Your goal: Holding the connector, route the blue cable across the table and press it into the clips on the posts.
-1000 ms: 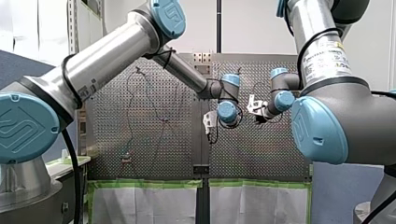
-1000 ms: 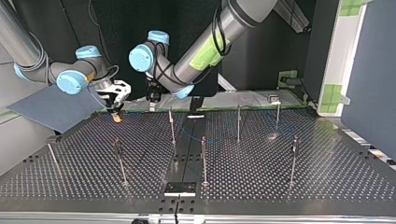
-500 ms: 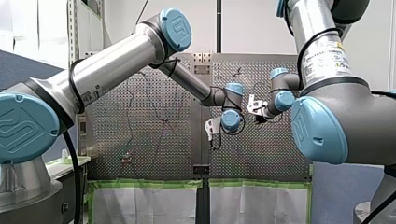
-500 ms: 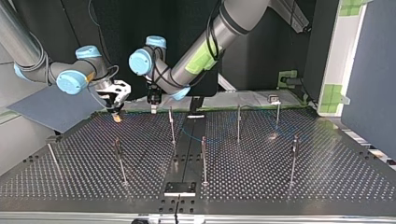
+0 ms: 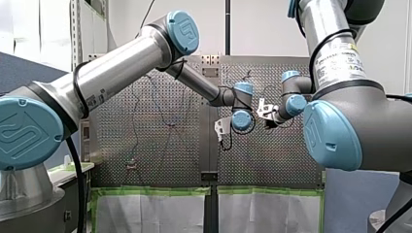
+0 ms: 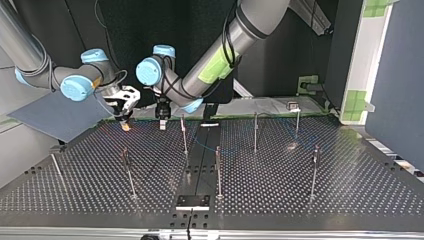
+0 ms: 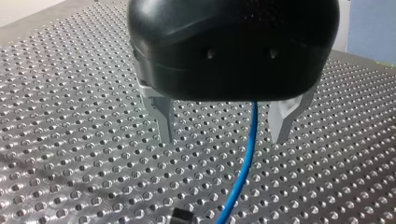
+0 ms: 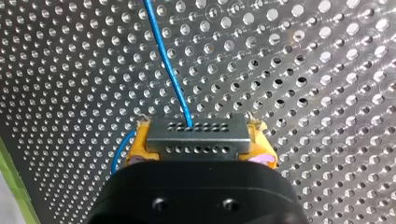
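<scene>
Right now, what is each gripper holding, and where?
Right gripper grips the connector by its ends; left gripper is open, holding nothing, blue cable passing between its fingers.

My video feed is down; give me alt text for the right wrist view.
My right tool, with yellow pads, is shut on a grey connector. The blue cable leaves the connector's middle and runs ahead over the perforated table; another stretch of it curves beside the tool.

Cable [image 7: 247, 149] between jaws of left hand [image 7: 223, 139]; connector [image 8: 196, 136] in right hand [image 8: 199, 150].
</scene>
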You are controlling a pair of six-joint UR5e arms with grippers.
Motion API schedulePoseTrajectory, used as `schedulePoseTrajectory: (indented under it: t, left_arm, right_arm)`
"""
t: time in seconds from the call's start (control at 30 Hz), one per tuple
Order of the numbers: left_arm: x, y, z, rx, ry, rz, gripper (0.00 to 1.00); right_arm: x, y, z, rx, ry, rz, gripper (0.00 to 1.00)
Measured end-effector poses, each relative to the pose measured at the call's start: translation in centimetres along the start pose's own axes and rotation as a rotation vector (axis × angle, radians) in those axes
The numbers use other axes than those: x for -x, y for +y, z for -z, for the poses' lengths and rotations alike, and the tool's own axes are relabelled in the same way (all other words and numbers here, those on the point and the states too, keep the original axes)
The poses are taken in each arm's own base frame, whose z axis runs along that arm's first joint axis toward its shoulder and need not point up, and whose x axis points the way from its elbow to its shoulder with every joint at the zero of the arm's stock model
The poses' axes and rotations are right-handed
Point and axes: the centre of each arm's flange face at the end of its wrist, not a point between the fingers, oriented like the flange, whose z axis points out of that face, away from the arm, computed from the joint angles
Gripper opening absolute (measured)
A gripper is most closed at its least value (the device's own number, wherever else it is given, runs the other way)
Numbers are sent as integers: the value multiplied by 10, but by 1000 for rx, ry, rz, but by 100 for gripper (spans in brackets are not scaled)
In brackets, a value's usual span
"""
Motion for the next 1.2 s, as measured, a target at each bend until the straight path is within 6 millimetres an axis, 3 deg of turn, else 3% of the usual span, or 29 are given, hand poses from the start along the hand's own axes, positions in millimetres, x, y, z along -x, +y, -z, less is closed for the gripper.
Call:
schedulePoseTrajectory:
  t: [0.13, 0.17, 0.2, 0.23, 0.27, 0.3, 0.33, 0.4, 0.73, 1.2]
  left_arm:
    - [0, 1, 1, 7, 2, -3, 97]
    - [0, 1, 1, 10, 2, -4, 76]
    - [0, 1, 1, 11, 2, -4, 76]
    - [0, 1, 1, 12, 1, -4, 62]
    - [0, 0, 2, 12, 1, -4, 48]
    - [0, 0, 2, 13, 1, -4, 27]
    - [1, 0, 2, 14, 0, -3, 27]
    - [1, 0, 2, 16, 0, -1, 0]
    - [8, -4, 4, 20, 5, 10, 0]
    - [79, -19, 28, 61, -10, 35, 0]
  right_arm:
    - [0, 0, 0, -1, -2, 0, 0]
    - [0, 0, 0, -1, -3, 0, 0]
    - [0, 0, 0, -2, -3, 0, 0]
    - [0, 0, 0, -2, -4, 0, 0]
    - [0, 0, 0, -3, -4, 1, 0]
    - [0, 0, 0, -3, -5, 1, 0]
    - [0, -1, 1, -3, -5, 1, 0]
    - [0, -1, 1, -4, -5, 1, 0]
    - [-27, -12, 14, -18, 32, 12, 0]
    - [-88, -33, 43, -46, 82, 29, 0]
